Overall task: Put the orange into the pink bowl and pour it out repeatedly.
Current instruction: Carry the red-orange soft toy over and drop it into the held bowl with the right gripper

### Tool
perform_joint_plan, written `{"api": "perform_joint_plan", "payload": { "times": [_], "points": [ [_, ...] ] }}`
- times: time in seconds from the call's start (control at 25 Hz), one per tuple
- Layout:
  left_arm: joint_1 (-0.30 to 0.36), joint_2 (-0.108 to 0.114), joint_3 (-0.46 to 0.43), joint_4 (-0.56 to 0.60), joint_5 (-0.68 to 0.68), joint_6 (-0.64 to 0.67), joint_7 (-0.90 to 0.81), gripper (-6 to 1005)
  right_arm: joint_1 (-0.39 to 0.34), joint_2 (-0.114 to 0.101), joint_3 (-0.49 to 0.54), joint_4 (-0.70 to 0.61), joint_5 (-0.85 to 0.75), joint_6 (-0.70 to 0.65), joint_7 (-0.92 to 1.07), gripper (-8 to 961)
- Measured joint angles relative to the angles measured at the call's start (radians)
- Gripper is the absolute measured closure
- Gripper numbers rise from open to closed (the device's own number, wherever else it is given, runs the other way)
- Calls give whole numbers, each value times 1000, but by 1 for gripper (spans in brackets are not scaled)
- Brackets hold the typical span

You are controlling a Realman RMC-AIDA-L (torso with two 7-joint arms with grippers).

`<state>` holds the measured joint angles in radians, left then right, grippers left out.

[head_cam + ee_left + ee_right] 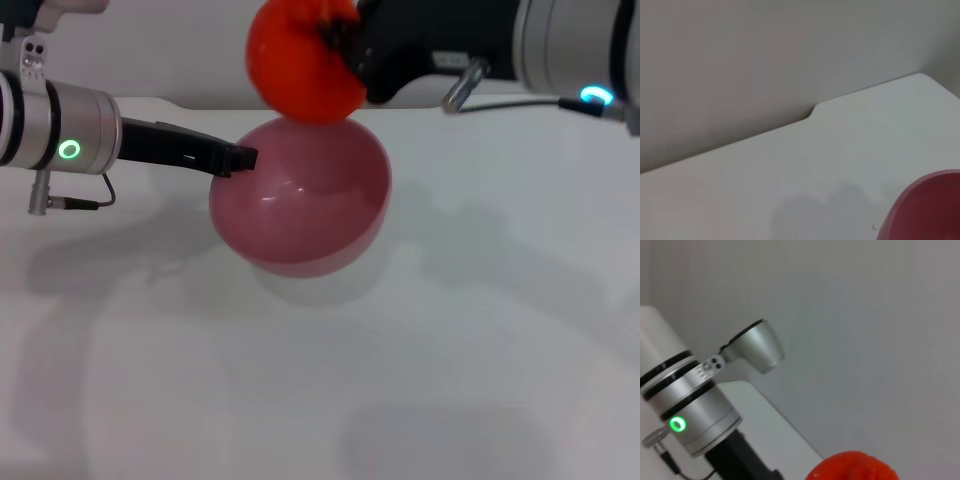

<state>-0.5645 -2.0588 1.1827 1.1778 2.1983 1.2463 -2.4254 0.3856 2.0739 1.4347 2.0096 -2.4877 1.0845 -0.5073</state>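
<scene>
The pink bowl [300, 205] is tilted toward me and held a little above the white table [480, 330]. My left gripper [238, 158] is shut on the bowl's left rim. My right gripper [340, 40] is shut on the orange [303, 60] and holds it just above the bowl's far rim. The bowl is empty inside. A part of the bowl shows in the left wrist view [930, 210]. The top of the orange shows in the right wrist view [852, 467], with my left arm [690, 405] beyond it.
The white table has a notched back edge [812, 112] against a plain grey wall [765, 50]. Shadows of the arms and bowl lie on the table in front of the bowl.
</scene>
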Motion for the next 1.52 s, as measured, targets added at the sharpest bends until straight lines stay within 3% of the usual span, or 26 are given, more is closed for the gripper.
{"api": "perform_joint_plan", "payload": {
  "times": [0.56,0.8,1.04,1.2,1.32,1.4,1.52],
  "points": [
    [0,0,6,4,-15,-7,6,952,-21,0,-49,-114,3,-23,-32,781],
    [0,0,7,-1,-15,-7,8,952,-29,0,-56,-105,3,-36,-34,548],
    [6,0,8,-1,-14,-8,9,952,-42,-1,-56,-80,-2,-61,-39,453],
    [8,-1,18,-1,-14,-37,11,952,-149,0,-65,-11,3,-209,-122,453],
    [7,-1,38,-1,-14,-67,11,952,-292,0,-107,11,39,-444,-234,453],
    [7,-1,100,2,-14,-145,19,952,-393,-1,-155,-1,92,-629,-328,453],
    [6,-1,135,4,-14,-181,24,952,-495,-1,-223,-43,157,-875,-428,453]
  ]
}}
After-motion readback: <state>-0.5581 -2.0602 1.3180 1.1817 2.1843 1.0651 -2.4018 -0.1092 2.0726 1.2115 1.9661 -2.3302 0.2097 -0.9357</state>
